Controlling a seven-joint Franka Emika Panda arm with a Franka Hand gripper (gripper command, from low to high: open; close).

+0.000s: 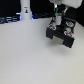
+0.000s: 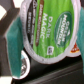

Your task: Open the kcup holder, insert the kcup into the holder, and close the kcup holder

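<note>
Holding the small green-lidded kcup (image 2: 46, 31) clamped in the gripper's (image 1: 59, 21) fingers, we hover over the black boxy kcup holder (image 1: 61, 36) (drawer seemingly open); lower squarely into a round slot.

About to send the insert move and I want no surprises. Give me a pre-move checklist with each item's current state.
1. kcup held in the tool: ok, a teal finger presses its side.
2. Tool over the kcup holder: ok in the exterior view.
3. Holder open, slot exposed: cannot tell, too blurry.
4. Cup lined up with a slot: cannot tell.
5. White robot arm base out of the way: ok, it stands apart toward the exterior view's left.
</note>
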